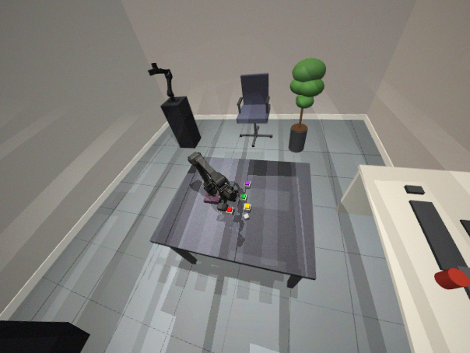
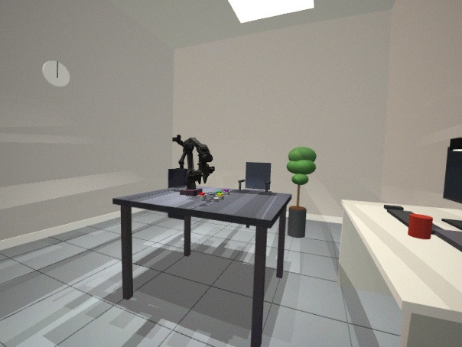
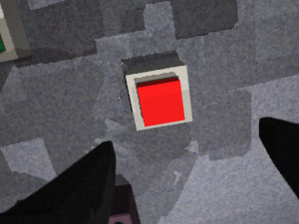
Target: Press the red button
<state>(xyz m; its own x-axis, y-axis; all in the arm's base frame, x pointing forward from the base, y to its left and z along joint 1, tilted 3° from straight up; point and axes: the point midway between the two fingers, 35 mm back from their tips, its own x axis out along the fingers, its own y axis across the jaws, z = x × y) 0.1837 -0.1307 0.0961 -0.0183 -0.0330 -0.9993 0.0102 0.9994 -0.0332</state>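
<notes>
Ahead of the parted, empty gripper (image 3: 186, 163), the red button (image 3: 160, 103) sits unpressed; next, centre over it, then push straight down.

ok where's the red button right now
In the top view the red button sits on the table just below the gripper, left of the yellow button.

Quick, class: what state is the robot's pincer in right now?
Pincer: open, holding nothing, poised above the red button.
</notes>
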